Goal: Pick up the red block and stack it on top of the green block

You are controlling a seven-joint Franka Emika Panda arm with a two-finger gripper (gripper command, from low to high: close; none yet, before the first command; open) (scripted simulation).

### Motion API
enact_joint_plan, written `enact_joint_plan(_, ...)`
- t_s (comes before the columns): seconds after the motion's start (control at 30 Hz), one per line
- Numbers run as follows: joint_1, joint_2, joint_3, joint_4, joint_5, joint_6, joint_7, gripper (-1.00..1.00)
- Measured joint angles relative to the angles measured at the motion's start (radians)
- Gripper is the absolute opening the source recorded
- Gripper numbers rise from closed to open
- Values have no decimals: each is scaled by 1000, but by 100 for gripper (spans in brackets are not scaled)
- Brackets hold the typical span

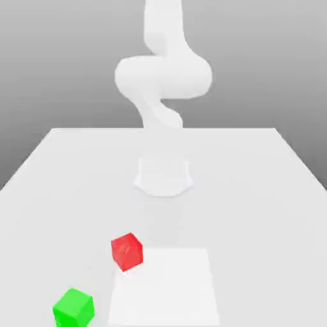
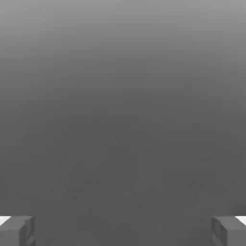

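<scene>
a: where are the two blocks found?

b: the red block is seen resting on the white table, toward the near side and a little to the exterior view's left of centre. the green block is placed nearer still and further to the exterior view's left, apart from the red one. neither is stacked on the other.

a: and the gripper?

b: in the hand view two grey fingertips are shown spread wide apart, with nothing held between them. only grey backdrop is faced.

a: the arm?

b: it is seen raised above its base at the far middle of the table, well away from both blocks.
</scene>
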Motion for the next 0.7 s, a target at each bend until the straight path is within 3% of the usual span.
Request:
enact_joint_plan(0.53, 55, 558, -253, -462, -59, 396, -617, 0)
enact_joint_plan(0.7, 55, 791, -236, -501, 90, 573, -819, 0)
